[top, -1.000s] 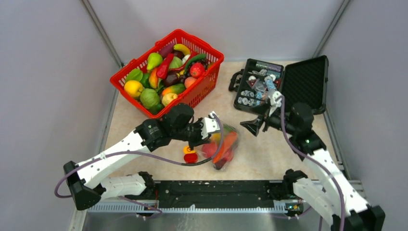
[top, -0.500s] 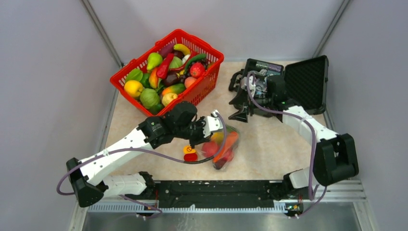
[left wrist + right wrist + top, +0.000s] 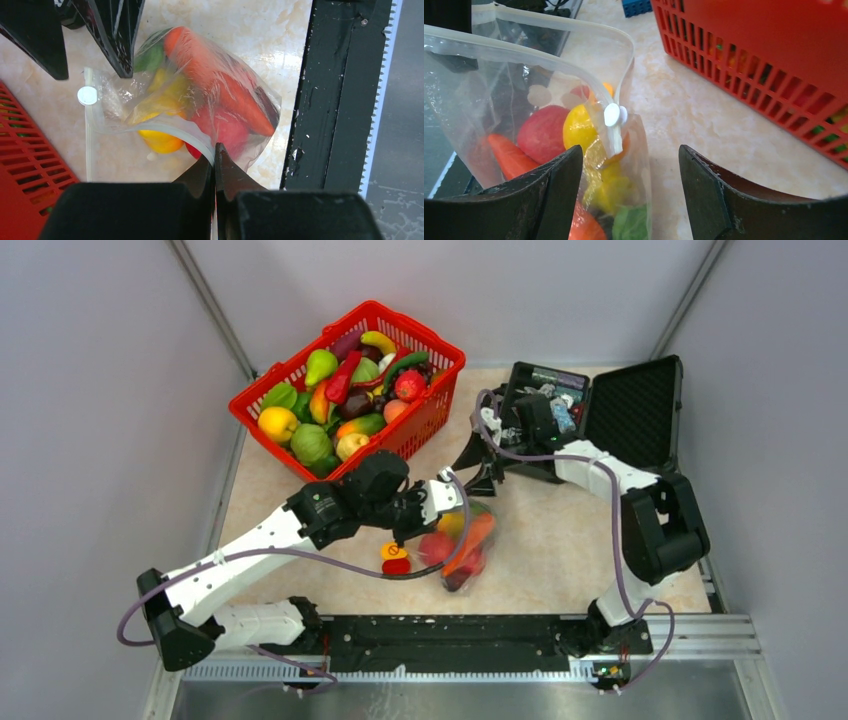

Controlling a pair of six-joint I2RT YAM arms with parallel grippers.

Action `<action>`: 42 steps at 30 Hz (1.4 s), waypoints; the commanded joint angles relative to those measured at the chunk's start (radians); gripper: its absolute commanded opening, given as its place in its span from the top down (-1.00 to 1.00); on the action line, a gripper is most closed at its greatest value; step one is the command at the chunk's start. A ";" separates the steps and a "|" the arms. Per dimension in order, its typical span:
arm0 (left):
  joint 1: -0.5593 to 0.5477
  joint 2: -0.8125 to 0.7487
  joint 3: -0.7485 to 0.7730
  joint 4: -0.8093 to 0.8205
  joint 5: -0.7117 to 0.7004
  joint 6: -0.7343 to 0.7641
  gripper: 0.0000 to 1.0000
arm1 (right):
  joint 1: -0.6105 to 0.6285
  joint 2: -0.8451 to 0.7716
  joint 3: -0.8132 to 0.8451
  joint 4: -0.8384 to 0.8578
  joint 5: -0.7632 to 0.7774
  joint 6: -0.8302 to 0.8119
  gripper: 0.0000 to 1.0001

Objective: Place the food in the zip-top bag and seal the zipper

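The clear zip-top bag (image 3: 462, 548) lies on the table, holding an orange carrot (image 3: 225, 85) and red, yellow and green food. My left gripper (image 3: 215, 150) is shut on the bag's mouth edge at the whitish zipper (image 3: 165, 129); it also shows in the top view (image 3: 448, 508). The mouth gapes open, with the white slider (image 3: 613, 115) at its far end. My right gripper (image 3: 631, 195) is open, its jaws straddling the bag's slider end without touching it; it also shows in the top view (image 3: 478, 468). More food (image 3: 340, 390) fills the red basket (image 3: 440, 345).
An open black hard case (image 3: 590, 410) stands at the back right. A small orange-and-red button block (image 3: 395, 558) lies left of the bag. A blue brick (image 3: 636, 6) lies by the basket. The black rail (image 3: 340, 90) runs along the near edge.
My right arm has swung left from beside the black case to the bag's slider end, gripper open. My left gripper has stayed shut on the bag's edge, hardly moving.
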 commanded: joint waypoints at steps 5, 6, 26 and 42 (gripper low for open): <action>-0.006 -0.037 0.006 0.039 -0.003 -0.011 1.00 | 0.044 0.017 0.007 0.224 -0.078 0.136 -0.37; -0.006 -0.038 0.006 0.039 -0.005 -0.012 1.00 | 0.047 0.021 0.008 0.219 -0.072 0.132 -0.37; -0.006 -0.047 -0.015 0.057 -0.017 -0.027 1.00 | 0.076 0.064 0.030 0.050 -0.058 0.048 -0.02; -0.006 -0.055 -0.025 0.059 -0.022 -0.036 1.00 | 0.089 0.073 0.012 0.159 -0.021 0.172 0.14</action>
